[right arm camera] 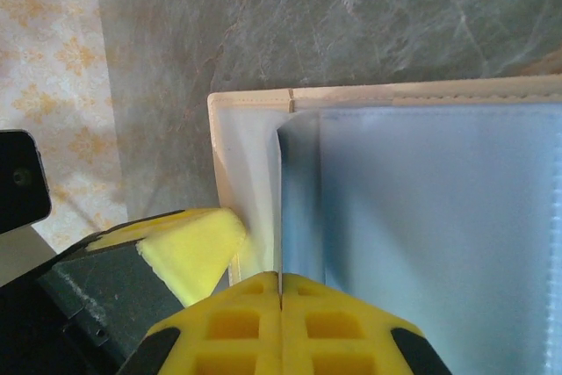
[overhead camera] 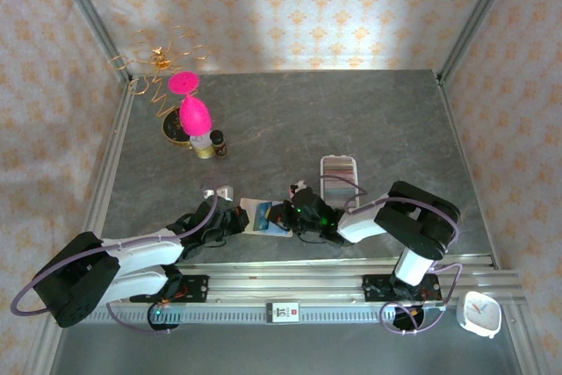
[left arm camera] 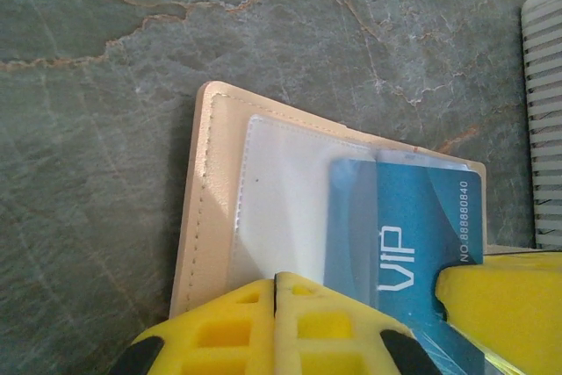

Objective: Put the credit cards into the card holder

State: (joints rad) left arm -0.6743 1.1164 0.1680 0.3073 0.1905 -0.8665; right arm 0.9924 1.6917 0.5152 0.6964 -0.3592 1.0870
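The tan card holder (overhead camera: 253,207) (left arm camera: 209,199) (right arm camera: 395,94) lies open on the table between both arms. A blue credit card (overhead camera: 269,222) (left arm camera: 413,226) marked VIP sits partway inside its clear pocket. Through the film it looks pale blue (right arm camera: 439,234). My left gripper (overhead camera: 241,219) (left arm camera: 277,280) is shut, its tips resting over the clear pocket with nothing seen between them. My right gripper (overhead camera: 286,215) (right arm camera: 279,280) is shut on the thin upright edge of a clear sleeve of the holder. One right finger (left arm camera: 500,292) lies over the card's end. A left finger (right arm camera: 189,248) sits beside the holder's corner.
A white ribbed tray (overhead camera: 338,169) (left arm camera: 544,111) stands just behind the right gripper. At the back left are a pink object (overhead camera: 193,111), a small dark bottle (overhead camera: 219,141) and a gold wire stand (overhead camera: 162,59). A small white piece (overhead camera: 219,191) lies behind the left gripper.
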